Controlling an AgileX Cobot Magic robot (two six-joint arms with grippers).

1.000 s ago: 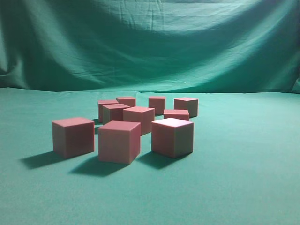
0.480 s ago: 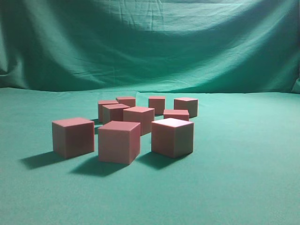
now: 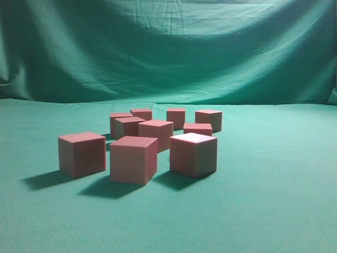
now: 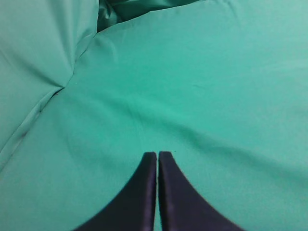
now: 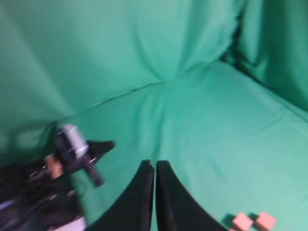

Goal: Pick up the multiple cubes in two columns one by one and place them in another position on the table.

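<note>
You had ten small reddish-pink matte cubes (image 3: 134,158) clustered mid-table on the smooth teal-green cloth table (image 3: 274,200), well clear of its edges, with open cloth all around. Your black left gripper (image 4: 158,155) and black right gripper (image 5: 154,164) were clenched empty above bare cloth.

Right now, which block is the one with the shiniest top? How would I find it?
Look at the table and find the bunch of cubes in its middle. Go to the three biggest-looking ones at the front. It is the right cube of those three: its top glows almost white, while the tops of the other two look dull pink.
</note>
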